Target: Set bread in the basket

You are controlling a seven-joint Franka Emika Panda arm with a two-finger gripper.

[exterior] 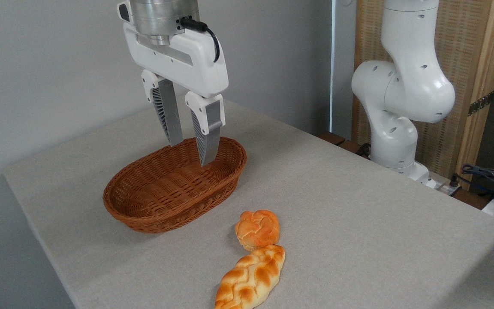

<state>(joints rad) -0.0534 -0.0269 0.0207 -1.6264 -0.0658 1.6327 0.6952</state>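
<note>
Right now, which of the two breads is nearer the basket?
The small round knotted bun; the longer braided loaf lies beyond it, farther from the basket.

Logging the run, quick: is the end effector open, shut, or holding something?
End effector: open, holding nothing, hanging over the basket; the bread lies on the table.

— Bread? — Small knotted bun [257, 229], golden-orange, laid on the table, touching a braided loaf [251, 278].
— Basket? — Oval reddish-brown wicker [144, 210], seen upright, empty, near the bun.
</note>
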